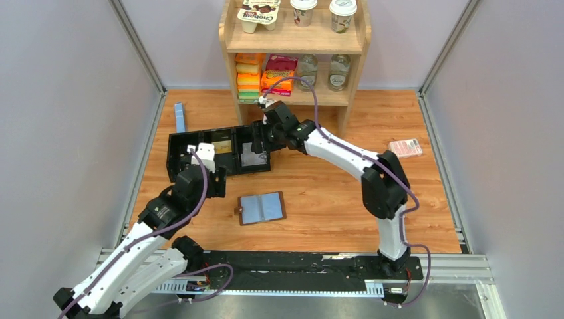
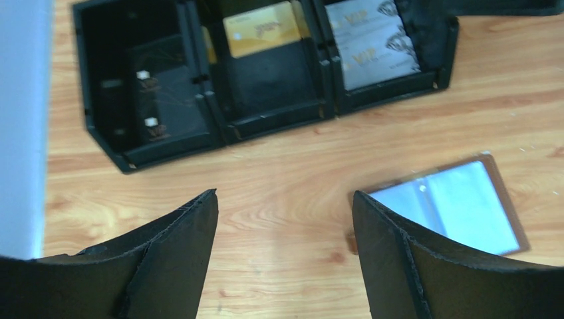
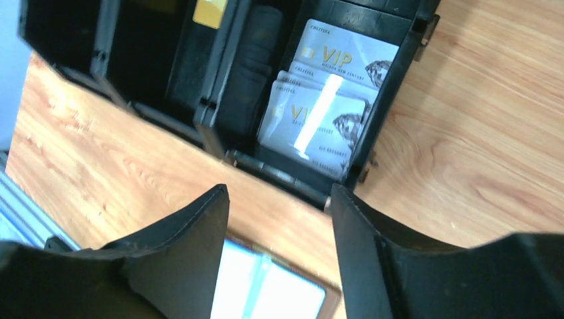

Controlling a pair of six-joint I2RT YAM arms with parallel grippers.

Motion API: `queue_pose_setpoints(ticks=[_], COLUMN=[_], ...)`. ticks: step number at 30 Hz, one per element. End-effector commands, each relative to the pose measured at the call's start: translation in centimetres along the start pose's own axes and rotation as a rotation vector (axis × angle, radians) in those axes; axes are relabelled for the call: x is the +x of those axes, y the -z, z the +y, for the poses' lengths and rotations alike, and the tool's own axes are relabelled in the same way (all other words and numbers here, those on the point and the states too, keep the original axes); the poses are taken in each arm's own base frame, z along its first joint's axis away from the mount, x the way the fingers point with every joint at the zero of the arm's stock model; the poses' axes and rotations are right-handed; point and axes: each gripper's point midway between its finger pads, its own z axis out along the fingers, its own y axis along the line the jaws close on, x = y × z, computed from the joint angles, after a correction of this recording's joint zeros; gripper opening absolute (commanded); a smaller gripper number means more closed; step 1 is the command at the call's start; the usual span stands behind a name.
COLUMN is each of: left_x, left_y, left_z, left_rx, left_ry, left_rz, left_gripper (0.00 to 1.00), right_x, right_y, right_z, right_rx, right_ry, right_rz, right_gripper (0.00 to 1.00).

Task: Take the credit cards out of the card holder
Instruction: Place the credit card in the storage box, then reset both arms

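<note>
The card holder (image 1: 262,208) lies open and flat on the wooden table, grey-blue inside up, brown edging around it. It also shows in the left wrist view (image 2: 459,207) and the right wrist view (image 3: 266,292). Several silvery credit cards (image 1: 253,158) lie overlapped in the right compartment of the black tray (image 1: 178,143); they show in the right wrist view (image 3: 319,119) and the left wrist view (image 2: 372,46). My right gripper (image 1: 258,141) is open and empty above that compartment (image 3: 279,193). My left gripper (image 1: 211,178) is open and empty, above the table left of the holder (image 2: 284,206).
The tray's middle compartment holds a gold card (image 2: 263,30), its left one dark cards (image 2: 156,100). A narrow blue strip (image 1: 179,117) lies back left and a pink-red packet (image 1: 405,147) right. A wooden shelf (image 1: 296,53) with goods stands at the back. Grey walls enclose the sides.
</note>
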Motion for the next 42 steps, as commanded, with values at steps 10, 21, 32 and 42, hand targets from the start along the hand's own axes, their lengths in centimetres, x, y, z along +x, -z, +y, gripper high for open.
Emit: queue_pose_setpoints(ticks=[10,21,32,42], left_x=[6.0,10.2,13.8,15.3], left_y=[-1.1,-2.7,-3.5,-3.7], left_z=[-8.9,-11.7,-13.0,-14.5], left_rx=[0.296,0.332,0.338,0.372], left_ry=[0.266,0.302,0.310,0.316], left_rz=[0.345,0.520,0.648,0.703], left_gripper=[0.70,0.66,0.59,0.49], right_x=[7.4,16.6,19.6,19.8], right_y=[8.0,4.8,3.2,3.3], right_z=[0.0,0.0,-1.5,0.8], right_rx=[0.114,0.144,0.218,0.105], right_ry=[0.133,0.149,0.160,0.172], right_rz=[-0.025,0.185,0.274,0.291], right_gripper=[0.61,0.45,0.42,0.22])
